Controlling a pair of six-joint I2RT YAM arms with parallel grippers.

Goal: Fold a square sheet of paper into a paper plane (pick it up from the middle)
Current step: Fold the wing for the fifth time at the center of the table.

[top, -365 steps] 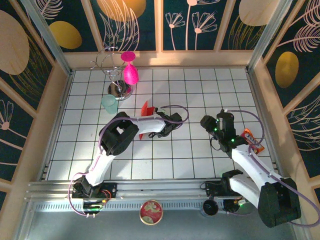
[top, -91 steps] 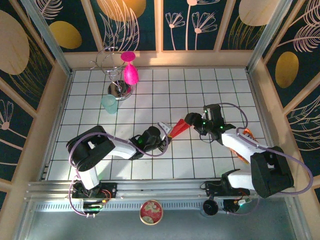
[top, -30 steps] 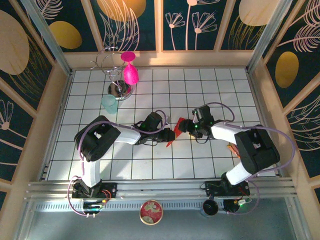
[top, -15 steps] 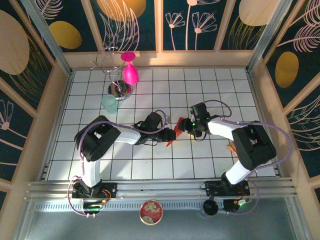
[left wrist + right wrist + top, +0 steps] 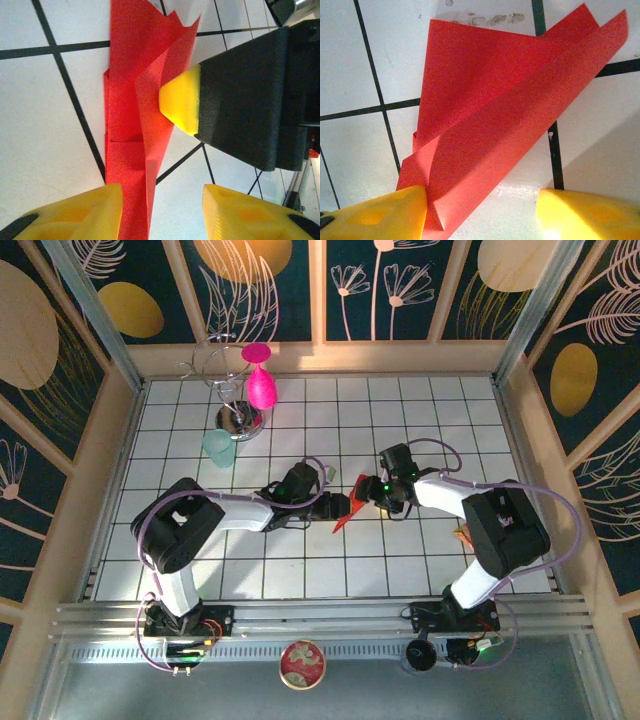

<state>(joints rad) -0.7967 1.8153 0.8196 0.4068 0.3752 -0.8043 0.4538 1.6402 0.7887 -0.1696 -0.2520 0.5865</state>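
Your left fingers [image 5: 337, 505] stand apart, released, with the half-folded paper plane [image 5: 125, 125] flat on the table [image 5: 400, 410] beside one of them; pin its crease with the right fingers [image 5: 372, 494], also spread and gripping nothing, and back the left out slowly

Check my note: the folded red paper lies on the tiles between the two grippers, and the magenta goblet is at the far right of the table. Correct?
One slip. The folded red paper does lie on the tiles between the left gripper and the right gripper. The magenta goblet, however, is at the far left, by the metal stand. The top external view shows this.
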